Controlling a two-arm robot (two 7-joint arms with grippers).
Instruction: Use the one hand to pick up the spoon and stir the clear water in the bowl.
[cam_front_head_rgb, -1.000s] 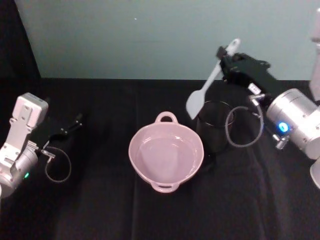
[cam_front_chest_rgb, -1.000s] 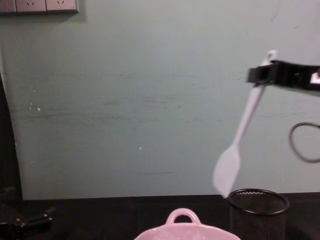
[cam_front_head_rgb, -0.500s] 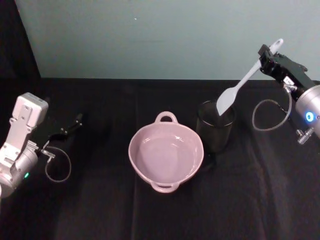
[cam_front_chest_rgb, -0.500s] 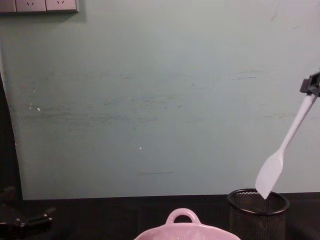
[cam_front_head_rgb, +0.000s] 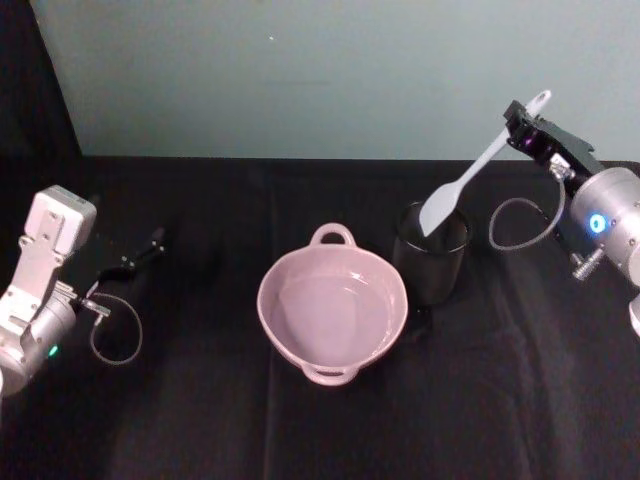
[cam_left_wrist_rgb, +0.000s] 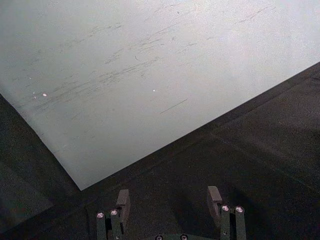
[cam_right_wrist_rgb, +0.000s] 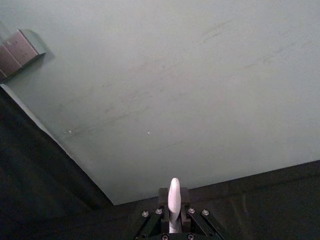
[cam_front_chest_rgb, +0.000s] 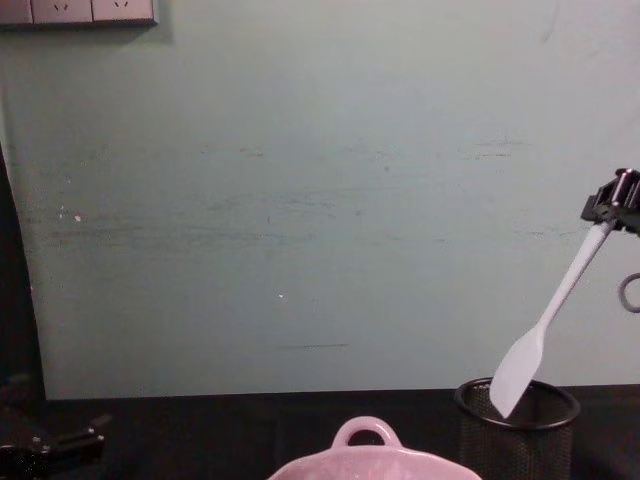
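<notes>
A pale green wall backs the black-draped tabletop (cam_front_head_rgb: 200, 420). The right claw (cam_front_head_rgb: 527, 133) pinches the slim white plastic spoon (cam_front_head_rgb: 468, 180) near its handle end, head dipping into the black wire-mesh cup (cam_front_head_rgb: 431, 262) beside the glossy pink bowl (cam_front_head_rgb: 300, 350). It looks light, stiff, perhaps slippery. The left claw (cam_left_wrist_rgb: 170, 200) rests spread wide at the tabletop's left.

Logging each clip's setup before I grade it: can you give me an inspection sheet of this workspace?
Surface: black cloth table, no spills seen.
Job's things: pink bowl at centre, water inside; white spoon tilted, head dipping into the mesh cup's mouth.
Clutter: black mesh cup right of the bowl.
Hands: right hand shut on the spoon's handle end; left hand open, parked low at the left.
Cables: grey loop by each wrist.
Surroundings: pale green wall, wall sockets.
</notes>
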